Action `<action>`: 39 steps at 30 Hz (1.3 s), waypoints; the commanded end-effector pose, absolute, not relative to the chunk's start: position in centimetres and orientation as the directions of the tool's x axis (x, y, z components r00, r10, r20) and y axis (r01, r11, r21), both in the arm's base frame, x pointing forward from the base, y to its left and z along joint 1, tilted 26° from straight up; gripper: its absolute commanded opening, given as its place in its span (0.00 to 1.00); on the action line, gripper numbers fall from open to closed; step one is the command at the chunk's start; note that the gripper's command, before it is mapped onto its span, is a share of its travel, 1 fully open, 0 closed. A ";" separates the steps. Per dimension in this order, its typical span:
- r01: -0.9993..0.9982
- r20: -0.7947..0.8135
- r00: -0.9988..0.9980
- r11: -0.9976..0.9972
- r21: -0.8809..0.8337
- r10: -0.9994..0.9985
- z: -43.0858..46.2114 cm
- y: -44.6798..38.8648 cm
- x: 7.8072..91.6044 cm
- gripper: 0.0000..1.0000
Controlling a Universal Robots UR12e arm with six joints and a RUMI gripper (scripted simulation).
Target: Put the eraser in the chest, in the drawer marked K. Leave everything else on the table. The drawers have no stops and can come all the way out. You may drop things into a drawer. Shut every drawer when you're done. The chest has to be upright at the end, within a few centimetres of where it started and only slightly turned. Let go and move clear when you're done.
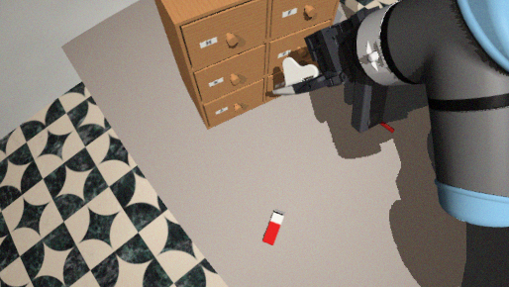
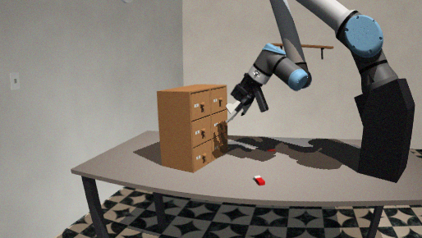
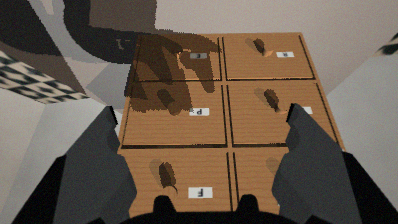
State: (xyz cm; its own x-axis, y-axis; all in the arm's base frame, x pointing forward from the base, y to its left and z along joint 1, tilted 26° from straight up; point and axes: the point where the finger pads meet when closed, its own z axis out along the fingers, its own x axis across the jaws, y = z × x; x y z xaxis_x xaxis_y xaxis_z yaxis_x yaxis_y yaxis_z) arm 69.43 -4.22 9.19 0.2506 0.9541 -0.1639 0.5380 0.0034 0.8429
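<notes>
The eraser, a red block with a white end, lies on the table in front of the chest. The wooden chest stands upright, with two columns of three drawers, all shut in view. The wrist view shows it upside down: labels F and P read in one column; I cannot surely read which drawer is marked K. My gripper is open and empty, tilted towards the chest front, high above the table and close to the right-hand column. Its fingers partly hide the left-hand column's labels in the wrist view.
A thin red object lies on the table below the arm, partly hidden in the top view. The table's edge is at the front. The arm's shadow falls across the right-hand drawers.
</notes>
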 end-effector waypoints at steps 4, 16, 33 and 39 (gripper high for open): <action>0.468 -0.164 0.250 0.029 0.883 0.954 8.8 -4.5 70.3 1.00; 0.371 -0.164 0.250 0.061 0.927 0.954 8.2 -4.9 71.5 1.00; 0.252 -0.163 0.250 0.099 0.963 0.954 7.5 -5.4 72.9 1.00; 0.225 -0.163 0.250 0.107 0.968 0.954 7.4 -5.5 73.2 1.00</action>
